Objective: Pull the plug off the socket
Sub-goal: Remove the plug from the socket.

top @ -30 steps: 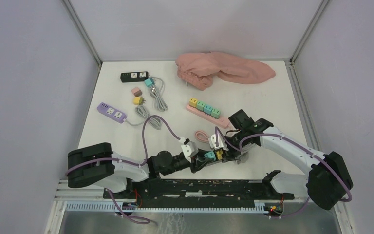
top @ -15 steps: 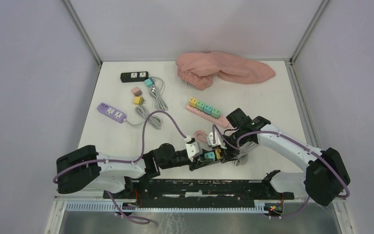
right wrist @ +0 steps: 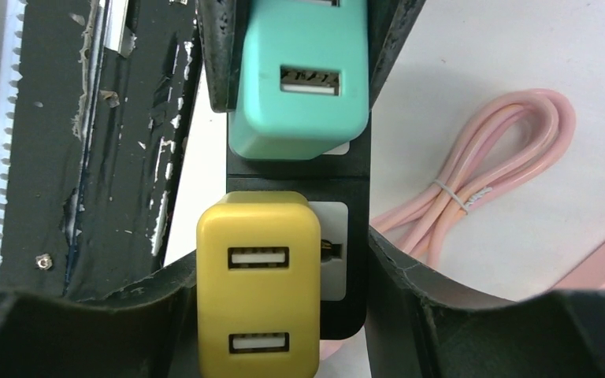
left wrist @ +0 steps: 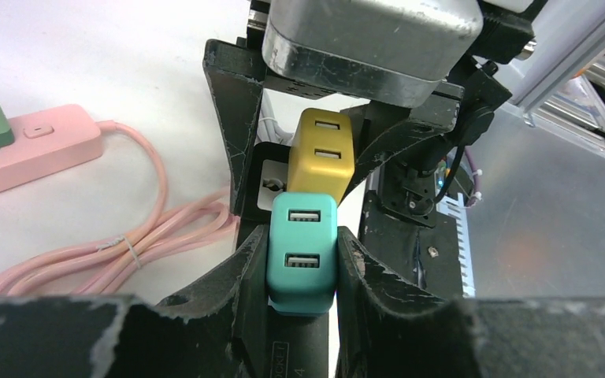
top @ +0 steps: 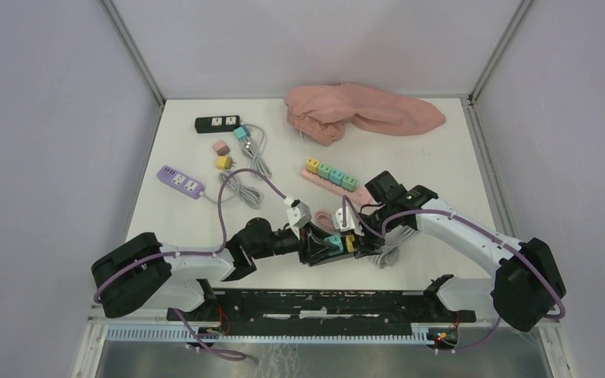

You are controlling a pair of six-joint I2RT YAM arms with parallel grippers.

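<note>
Front and centre, the left gripper [left wrist: 299, 236] clamps the teal plug [left wrist: 302, 264], seated in the black power strip [right wrist: 299, 175]. The right gripper [right wrist: 280, 260] pinches that strip beside the yellow plug [right wrist: 258, 283], its long axis running gripper to gripper.

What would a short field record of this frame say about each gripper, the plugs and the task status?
left gripper: shut on teal plug
right gripper: clamped across black power strip at the yellow plug
teal plug: appears seated in the strip
yellow plug: seated next to the teal one
task status: plug not yet pulled off
elsewhere: pink power strip mid-table, pink cloth at the far edge
</note>
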